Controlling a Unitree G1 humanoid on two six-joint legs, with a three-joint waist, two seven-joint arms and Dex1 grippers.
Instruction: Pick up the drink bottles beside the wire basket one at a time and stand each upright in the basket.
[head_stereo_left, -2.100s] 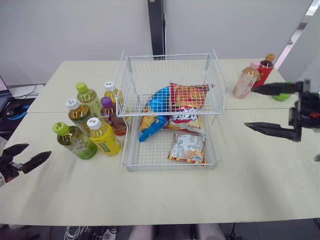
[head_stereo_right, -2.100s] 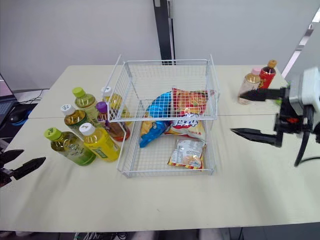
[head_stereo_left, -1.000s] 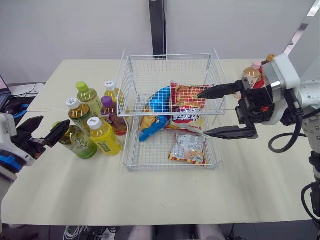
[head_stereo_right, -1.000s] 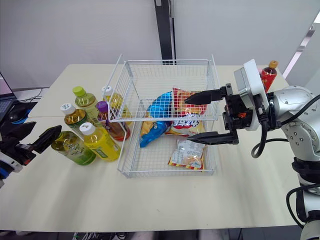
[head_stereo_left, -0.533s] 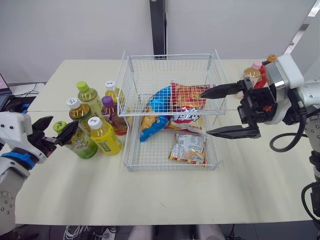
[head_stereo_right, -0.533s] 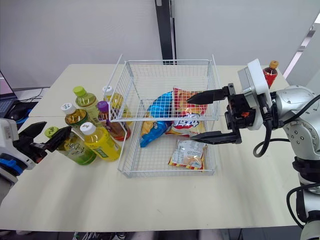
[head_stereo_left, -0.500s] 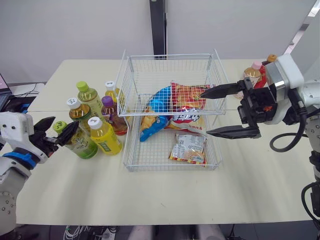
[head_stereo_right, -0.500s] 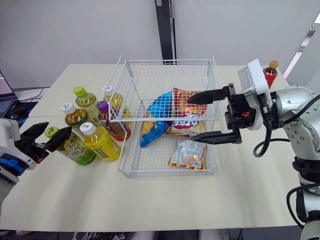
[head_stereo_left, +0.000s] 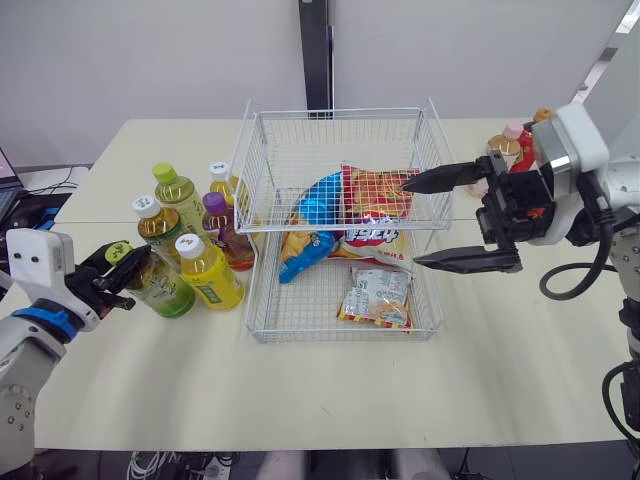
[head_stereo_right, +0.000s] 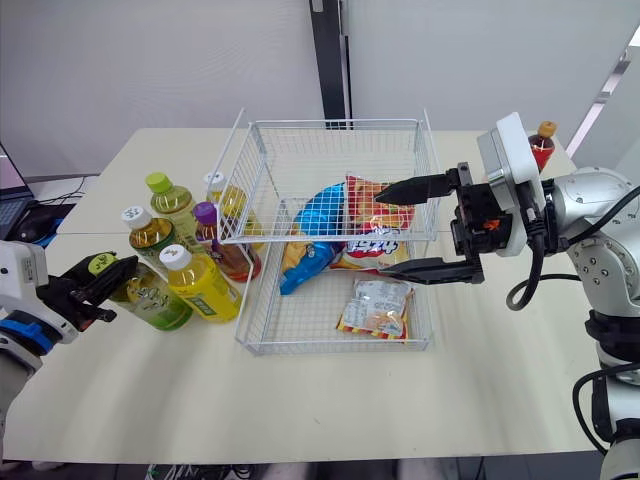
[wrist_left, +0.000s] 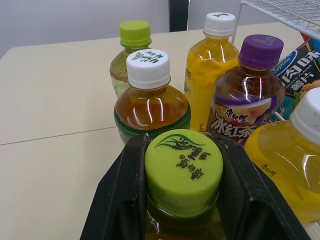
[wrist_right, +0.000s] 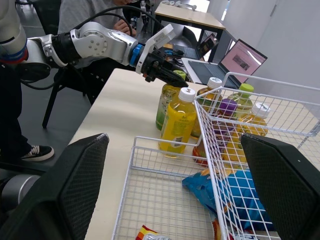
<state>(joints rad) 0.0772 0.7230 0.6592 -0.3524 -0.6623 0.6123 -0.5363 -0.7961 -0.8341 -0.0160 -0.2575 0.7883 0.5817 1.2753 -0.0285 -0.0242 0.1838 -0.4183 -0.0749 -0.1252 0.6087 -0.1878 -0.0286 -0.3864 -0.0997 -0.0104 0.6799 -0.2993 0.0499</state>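
Several drink bottles stand left of the wire basket (head_stereo_left: 340, 114). The nearest one is a green tea bottle (head_stereo_left: 165, 290) with a lime cap (wrist_left: 183, 170). My left gripper (head_stereo_left: 122, 258) is shut on that cap, one black finger pressed on each side, and the bottle stands on the table. Behind it are a white-capped tea bottle (wrist_left: 150, 107), a yellow bottle (head_stereo_left: 208, 273), a purple-capped bottle (wrist_left: 247, 107) and others. My right gripper (head_stereo_left: 412, 224) hangs wide open over the basket's right half, holding nothing.
Snack bags (head_stereo_left: 375, 205) and a small packet (head_stereo_left: 377, 295) lie in the basket. A pink-capped bottle (head_stereo_left: 497, 150) and a red bottle (head_stereo_left: 525, 135) stand at the far right of the table. A laptop (wrist_right: 240, 57) sits beyond the table's left end.
My left gripper has moved in from the table's left edge to the green tea bottle and narrowed from wide open onto its cap. The right gripper has moved in from the table's right side to over the basket's right half.
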